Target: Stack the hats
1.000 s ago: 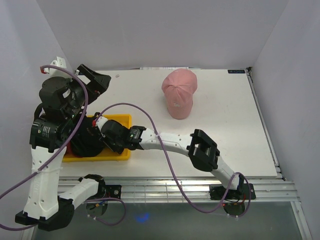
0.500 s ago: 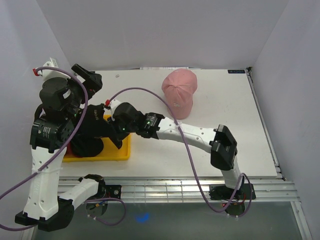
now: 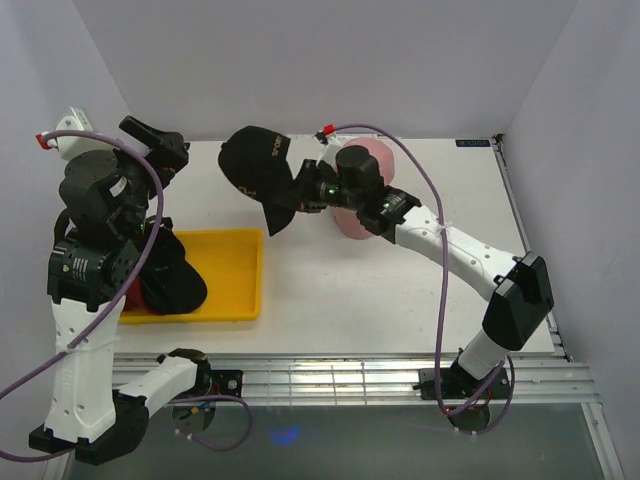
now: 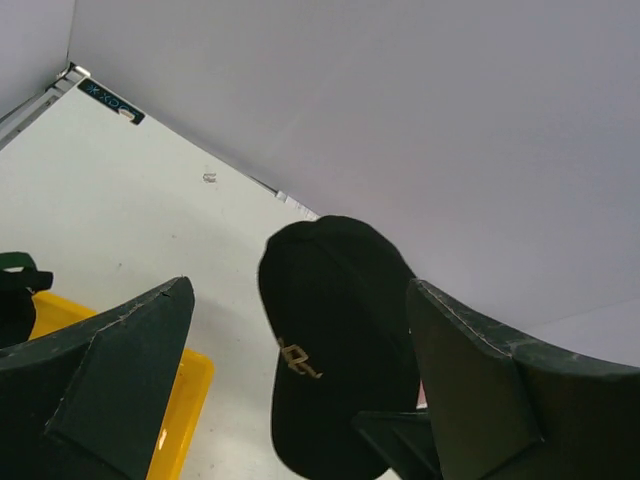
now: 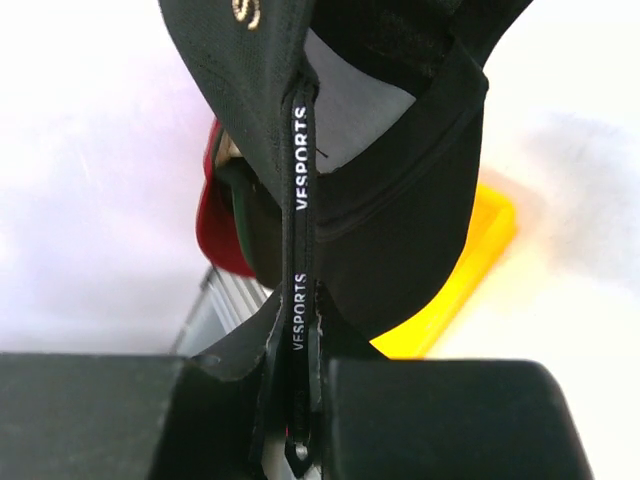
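Right arm stretched out, left arm reared up.
The right arm reaches beyond the far right corner of the yellow tray [image 3: 232,272], with the right gripper [image 3: 303,192] clamped on the black cap's [image 3: 255,160] back edge. The left arm stands folded over the tray's left end, the left gripper [image 3: 172,148] raised with its fingers spread wide and holding nothing.

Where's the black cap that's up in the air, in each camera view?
Top external: black cap upper middle, held by the right gripper.
Left wrist: lower centre, gold emblem showing.
Right wrist: fills the upper frame, its strap pinched by the gripper.
Shared landmark: yellow tray.
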Controlling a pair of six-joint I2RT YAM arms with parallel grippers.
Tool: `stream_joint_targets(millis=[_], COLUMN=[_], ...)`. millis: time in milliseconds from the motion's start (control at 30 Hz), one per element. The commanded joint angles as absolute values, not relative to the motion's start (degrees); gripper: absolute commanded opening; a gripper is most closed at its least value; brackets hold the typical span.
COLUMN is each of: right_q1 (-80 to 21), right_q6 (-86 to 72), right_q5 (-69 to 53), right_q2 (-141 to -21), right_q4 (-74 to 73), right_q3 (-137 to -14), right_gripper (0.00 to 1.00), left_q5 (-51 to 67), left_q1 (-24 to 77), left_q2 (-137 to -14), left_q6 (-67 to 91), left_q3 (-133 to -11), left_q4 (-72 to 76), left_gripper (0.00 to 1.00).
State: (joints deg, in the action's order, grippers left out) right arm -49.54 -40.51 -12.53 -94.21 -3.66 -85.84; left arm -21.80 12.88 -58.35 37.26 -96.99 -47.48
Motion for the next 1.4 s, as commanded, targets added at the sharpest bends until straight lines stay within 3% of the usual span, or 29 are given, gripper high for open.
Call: stream_joint_targets(millis=[0,100,400,833,1367], right_q1=[-44.14,-36.68,-27.17,-24.96,-22.33], right_q6=[-47.71,-55.35,-69.43,-71.72,-79.09], right_q5=[-18.88,-23.45,-22.59,-13.54,-15.56], right_q2=[-89.04,-87.28,-83.23,-77.52,-84.72], right_q4=[11.66,22.12,41.29,46.67,63.0], right_q3=[-80.96,-75.34,-62.94,-52.83,-44.48], right_gripper=[0.08,0.08,0.08,0.08,0.08], left_q5=[-21.98,-20.39,-17.84,-15.38,-14.68], left_q1=[13.09,13.01,13.01,13.01,13.1], left_q2=[-58.45,-58.27,-57.66,-57.57,-57.74], left_q6=[36.82,37.53,37.53,37.71,37.44], left_q3=[-99.14,-97.65,-95.89,-93.78,-92.37], left_q4=[-47.02,-46.76,-46.58,-46.14,-45.7], left_gripper=[0.98,0.98,0.98,0.98,0.98])
